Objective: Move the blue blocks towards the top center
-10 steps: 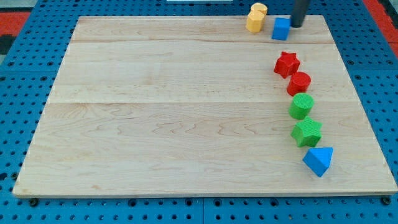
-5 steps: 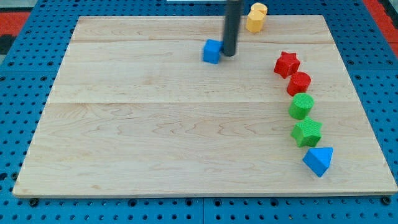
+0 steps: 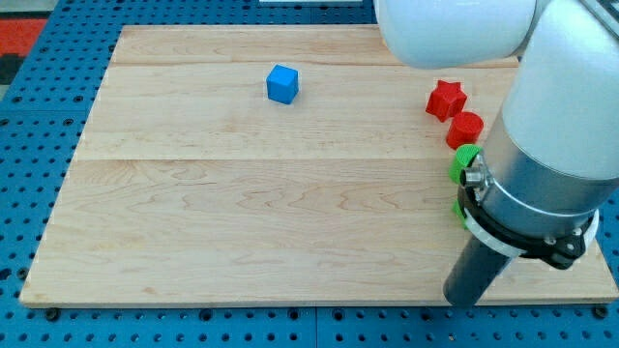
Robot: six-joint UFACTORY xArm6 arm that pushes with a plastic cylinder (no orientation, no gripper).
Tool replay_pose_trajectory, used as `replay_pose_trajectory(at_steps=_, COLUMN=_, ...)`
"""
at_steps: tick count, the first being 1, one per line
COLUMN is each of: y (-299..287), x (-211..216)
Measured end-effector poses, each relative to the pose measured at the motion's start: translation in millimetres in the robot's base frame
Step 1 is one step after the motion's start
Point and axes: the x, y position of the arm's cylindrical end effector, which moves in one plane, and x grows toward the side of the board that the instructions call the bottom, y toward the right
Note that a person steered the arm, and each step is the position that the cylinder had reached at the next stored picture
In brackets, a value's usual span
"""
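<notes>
Our arm (image 3: 542, 126) fills the view's right side, a broad white and grey body that hides much of the board's right edge. It narrows to our dark rod, and my tip (image 3: 462, 302) sits near the view's bottom right corner, right at the front edge of the wooden board (image 3: 242, 193). We carry no claw at all, only this rod, so there is nothing to open or close, and it grips nothing.

The board lies on a blue pegboard table (image 3: 29, 174) and holds the blocks loosely on its flat top; we see no tray, bowl or other container.

The blue cube (image 3: 282, 84) stands alone in the upper part of the board, slightly to the view's left of centre, well apart from my tip and from every other block.

At the view's right, the red star (image 3: 446, 100) lies just above the red cylinder (image 3: 465, 128), the two close together. Below them a green block (image 3: 462, 162) peeks out beside the arm, its shape mostly hidden, and a further sliver of green (image 3: 457, 207) shows lower down, too covered for us to name.
</notes>
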Motion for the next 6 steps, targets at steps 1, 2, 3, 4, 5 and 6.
replay_pose_trajectory(at_steps=1, y=103, x=-9)
replay_pose_trajectory(at_steps=2, y=139, x=-25)
replay_pose_trajectory(at_steps=3, y=62, x=-6)
replay_pose_trajectory(at_steps=4, y=40, x=-26)
replay_pose_trajectory(at_steps=5, y=68, x=-14)
replay_pose_trajectory(at_steps=6, y=82, x=-44)
